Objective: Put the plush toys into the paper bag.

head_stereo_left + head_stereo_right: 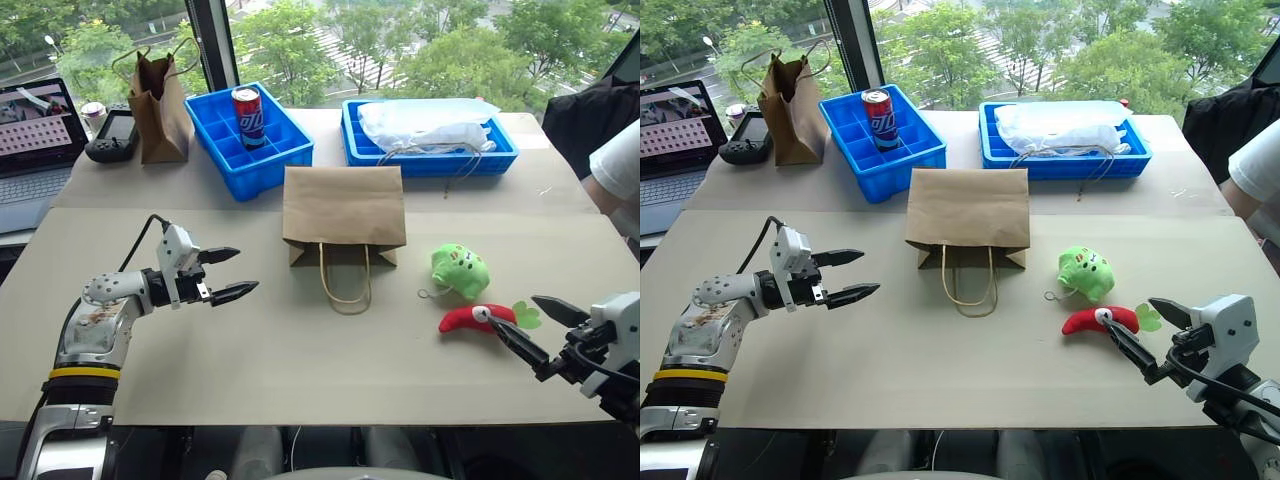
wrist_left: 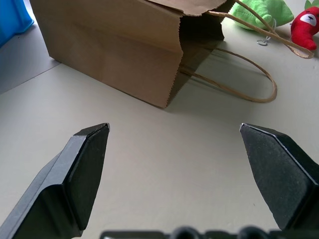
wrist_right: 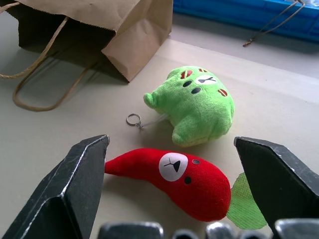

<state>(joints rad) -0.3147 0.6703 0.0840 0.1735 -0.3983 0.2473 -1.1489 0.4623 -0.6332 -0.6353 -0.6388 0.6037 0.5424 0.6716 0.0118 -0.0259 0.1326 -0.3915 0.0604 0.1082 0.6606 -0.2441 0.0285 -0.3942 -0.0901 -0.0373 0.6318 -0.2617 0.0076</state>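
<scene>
- The plush toys lie on the tabletop (image 1: 300, 370) to the right of the paper bag (image 1: 343, 212): the green plush toy (image 1: 459, 270) sits farther from the robot, and the red chili plush toy (image 1: 476, 318) lies just in front of it, nearer the robot, its green leafy stem pointing right.
- A small metal ring on a cord lies beside the green toy, on the side toward the bag.
- The paper bag lies flat on its side in the middle of the tabletop, its mouth toward the robot and its cord handles (image 1: 345, 285) spread on the surface in front of it.
- The right gripper (image 1: 527, 325) hovers just to the right of the red chili toy with its fingers spread wide, grasping nothing; in the right wrist view the chili lies between the two fingers (image 3: 75, 189).
- The left gripper (image 1: 230, 272) hangs above the tabletop well to the left of the bag, pointing toward it, its fingers spread and empty.
- Along the far edge stand a narrower brown bag (image 1: 158, 110), a blue divided tray (image 1: 290, 150) holding a can (image 1: 246, 117), and a second blue tray (image 1: 430, 160) with a white plastic bag (image 1: 425, 125).
</scene>
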